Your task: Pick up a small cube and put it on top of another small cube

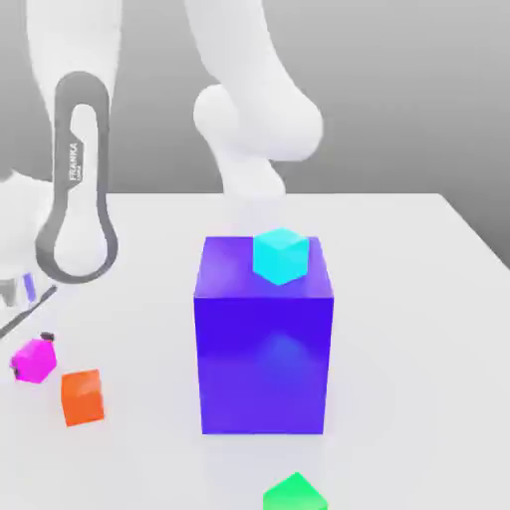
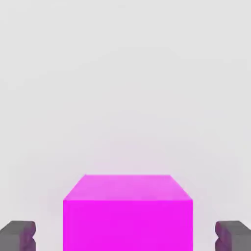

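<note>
The small magenta cube point(image 1: 33, 361) rests on the white table near the exterior view's left edge. My gripper point(image 1: 31, 354) has come down over it, one dark fingertip at its upper right corner and the other at its lower left. In the hand view the magenta cube point(image 2: 127, 215) sits centred in my gripper point(image 2: 126, 235), and a narrow strip of table shows between each grey finger point(image 2: 19, 236) and the cube's side. The gripper is open. The green cube point(image 1: 295, 495) lies at the front edge, just right of centre.
A big blue-purple block point(image 1: 264, 349) stands mid-table with a cyan cube point(image 1: 281, 256) on top. An orange cube point(image 1: 82, 396) sits just right of the magenta one. The arm's white links point(image 1: 249, 120) rise behind the block.
</note>
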